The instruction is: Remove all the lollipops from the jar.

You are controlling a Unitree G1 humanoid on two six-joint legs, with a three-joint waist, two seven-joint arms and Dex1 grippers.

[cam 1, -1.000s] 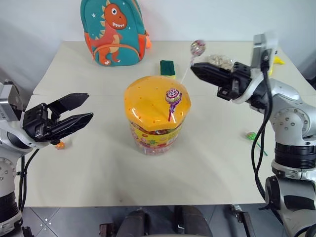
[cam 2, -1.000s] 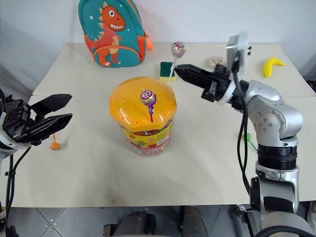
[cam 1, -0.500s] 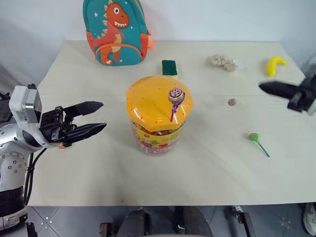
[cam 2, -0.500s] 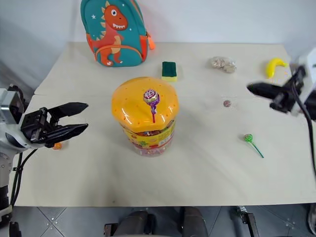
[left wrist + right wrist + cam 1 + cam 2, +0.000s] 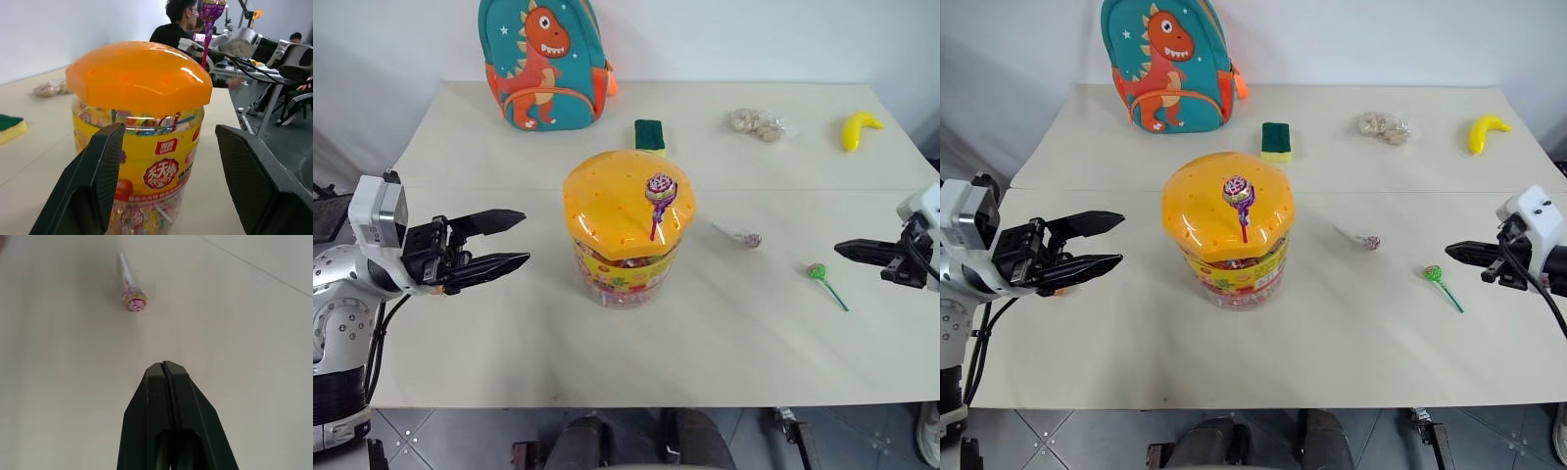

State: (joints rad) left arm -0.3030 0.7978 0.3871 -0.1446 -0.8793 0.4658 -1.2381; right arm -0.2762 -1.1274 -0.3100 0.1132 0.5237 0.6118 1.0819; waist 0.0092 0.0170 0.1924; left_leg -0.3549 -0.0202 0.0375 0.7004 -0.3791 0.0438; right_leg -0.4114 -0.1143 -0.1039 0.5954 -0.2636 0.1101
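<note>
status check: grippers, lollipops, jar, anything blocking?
Left gripper open, level with the jar. Right gripper shut, empty. One purple lollipop in the lid; pink lollipop and green lollipop on the table. Nothing blocking.

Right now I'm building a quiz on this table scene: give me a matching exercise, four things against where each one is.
Things:
1. purple lollipop
2. green lollipop
3. banana
4. backpack

Places:
A. far left of the table
B. stuck upright in the jar lid
C. far right corner
D. lying on the table near the right gripper

Pairs: 1-B, 2-D, 3-C, 4-A
</note>
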